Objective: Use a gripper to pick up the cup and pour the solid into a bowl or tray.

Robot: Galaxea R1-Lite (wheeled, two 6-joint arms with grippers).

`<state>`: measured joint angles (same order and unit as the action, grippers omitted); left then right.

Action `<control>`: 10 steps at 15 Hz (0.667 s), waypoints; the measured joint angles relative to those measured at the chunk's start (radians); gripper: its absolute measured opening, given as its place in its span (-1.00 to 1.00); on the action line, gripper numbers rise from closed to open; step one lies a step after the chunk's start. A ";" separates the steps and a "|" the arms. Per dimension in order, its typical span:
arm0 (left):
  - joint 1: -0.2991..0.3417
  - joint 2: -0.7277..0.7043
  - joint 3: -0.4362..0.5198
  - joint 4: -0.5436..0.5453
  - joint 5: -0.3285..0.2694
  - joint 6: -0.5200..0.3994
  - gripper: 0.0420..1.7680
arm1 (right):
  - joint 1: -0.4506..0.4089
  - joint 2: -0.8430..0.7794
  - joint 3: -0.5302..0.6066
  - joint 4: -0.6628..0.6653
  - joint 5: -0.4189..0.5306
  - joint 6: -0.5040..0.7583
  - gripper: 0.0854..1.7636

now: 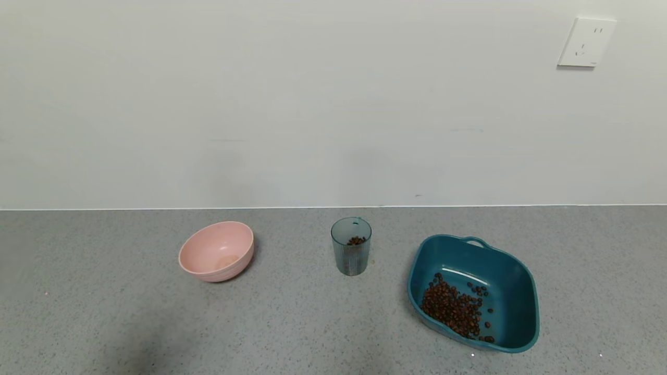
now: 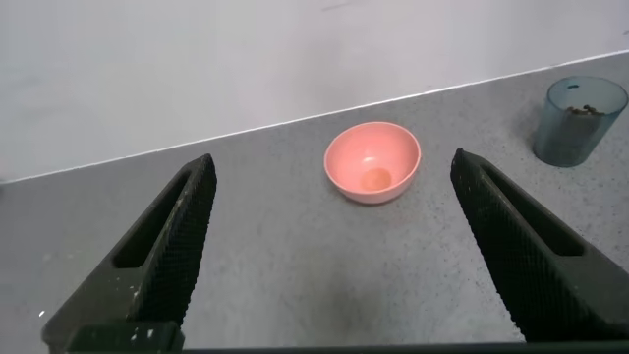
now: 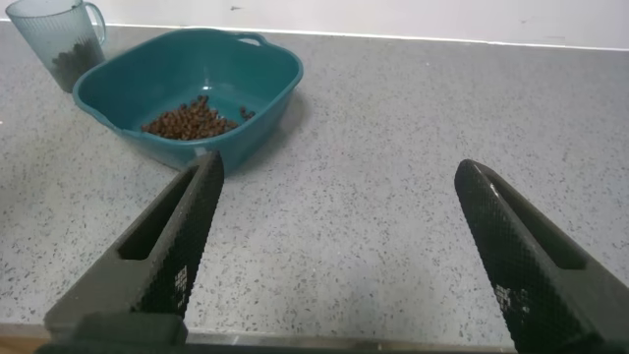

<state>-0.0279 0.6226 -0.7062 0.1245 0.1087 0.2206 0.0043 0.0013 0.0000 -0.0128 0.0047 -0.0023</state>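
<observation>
Cup (image 1: 351,253) stands upright on tabletop (image 1: 104,312) between pink bowl (image 1: 216,251) and basin (image 1: 521,291). Both claws, left (image 2: 329,261) and right (image 3: 339,265), released, well apart from it. Hazard: tall, light cup tips under off-centre contact, scattering beans (image 1: 356,240).

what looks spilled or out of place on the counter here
Nothing stands out. The cup is upright with beans inside, the basin holds its beans, and the pink bowl sits flat.
</observation>
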 joint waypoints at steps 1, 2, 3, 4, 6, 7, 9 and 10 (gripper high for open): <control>0.027 -0.044 -0.003 0.032 -0.010 -0.001 0.94 | 0.000 0.000 0.000 0.002 0.000 0.000 0.94; 0.051 -0.085 -0.005 0.058 -0.014 -0.002 0.94 | 0.000 0.000 0.000 0.002 0.000 0.000 0.94; 0.068 -0.121 -0.006 0.073 -0.016 -0.005 0.94 | 0.000 0.000 0.000 0.001 0.000 0.000 0.94; 0.077 -0.153 -0.001 0.077 -0.016 -0.005 0.94 | 0.000 0.000 0.000 0.000 0.000 0.000 0.94; 0.080 -0.207 0.020 0.084 -0.017 -0.006 0.94 | 0.000 0.000 0.000 0.000 0.001 0.000 0.94; 0.077 -0.233 0.034 0.087 -0.019 -0.006 0.94 | 0.000 0.000 0.000 0.000 0.001 0.000 0.94; 0.065 -0.280 0.064 0.087 -0.031 -0.010 0.94 | 0.000 0.000 0.000 0.000 0.000 0.000 0.94; 0.048 -0.303 0.078 0.087 -0.044 -0.014 0.94 | 0.000 0.000 0.000 0.000 0.001 0.000 0.94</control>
<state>0.0202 0.3198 -0.6281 0.2117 0.0645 0.2068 0.0043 0.0013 0.0000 -0.0123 0.0053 -0.0028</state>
